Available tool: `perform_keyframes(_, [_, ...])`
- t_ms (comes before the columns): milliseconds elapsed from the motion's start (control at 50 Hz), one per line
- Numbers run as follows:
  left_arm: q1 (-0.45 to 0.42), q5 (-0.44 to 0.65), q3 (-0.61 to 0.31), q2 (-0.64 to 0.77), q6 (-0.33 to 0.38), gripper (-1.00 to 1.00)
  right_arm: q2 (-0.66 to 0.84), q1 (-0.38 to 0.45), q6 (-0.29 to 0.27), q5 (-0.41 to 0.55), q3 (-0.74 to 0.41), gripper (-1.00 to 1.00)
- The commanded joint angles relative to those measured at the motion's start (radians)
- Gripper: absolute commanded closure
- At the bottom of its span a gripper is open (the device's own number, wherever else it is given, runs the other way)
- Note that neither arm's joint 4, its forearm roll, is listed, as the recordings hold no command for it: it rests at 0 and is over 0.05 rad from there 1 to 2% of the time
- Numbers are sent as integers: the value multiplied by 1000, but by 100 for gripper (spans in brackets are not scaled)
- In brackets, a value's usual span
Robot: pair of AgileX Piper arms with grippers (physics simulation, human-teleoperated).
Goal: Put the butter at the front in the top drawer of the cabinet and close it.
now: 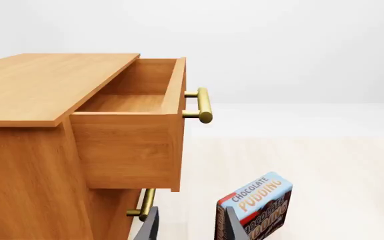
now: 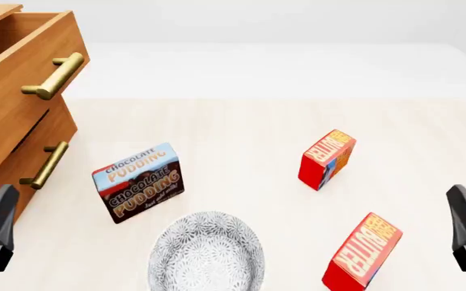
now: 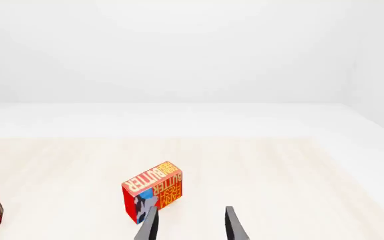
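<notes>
Over at the left wrist view, the cabinet (image 1: 25, 125) fills the left half of the sight, and its top drawer (image 1: 135, 125) stands pulled out, bare inside, its brass handle (image 1: 204, 105) jutting toward the room. The left gripper (image 1: 188, 225) shows two dark fingers held apart, gripping nothing, with the Chocolate Pudding box (image 1: 255, 205) just past them. Any sweep toward the drawer from here could, I think, knock that box over.

From the front view, two butter cartons stand on the table (image 2: 241, 133). The butter (image 2: 363, 253) nearest the arms is the one wanted; the other butter carton (image 2: 327, 159) sits farther back. A patterned grey bowl (image 2: 207, 257) lies between the pudding box and the near carton. Both grippers hang at the lower corners, away from everything. Picking the wrong carton looks to me the plainest danger.

In the right wrist view, the right gripper (image 3: 190, 225) has its fingers spread and empty, and a butter carton stands just beyond the fingertips; which of the two it is, I cannot tell. The tall carton may topple if a finger nudges it.
</notes>
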Motion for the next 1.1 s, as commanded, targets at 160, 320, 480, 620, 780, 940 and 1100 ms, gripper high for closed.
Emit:
perform_keyframes(160, [0, 2, -3, 3, 1, -100, 2, 0, 0, 2, -2, -100])
perform_keyframes(320, [21, 3, -3, 5, -34, -100, 2, 0, 1, 1, -2, -100])
perform_keyframes(480, [-27, -40, -9, -2, -14, -100, 3, 0, 1, 1, -2, -100])
perform_keyframes(620, [-100, 19, -77, -2, -19, -100, 3, 0, 1, 1, -2, -100])
perform_keyframes(780, [-204, 217, -237, -2, -10, -100, 3, 0, 1, 0, -2, -100])
perform_keyframes(940, [-279, 369, -362, -2, 9, -100, 5, 1, 1, -2, -1, -100])
perform_keyframes(1100, [-264, 494, -464, -1, 4, -100, 5, 1, 1, -2, -1, -100])
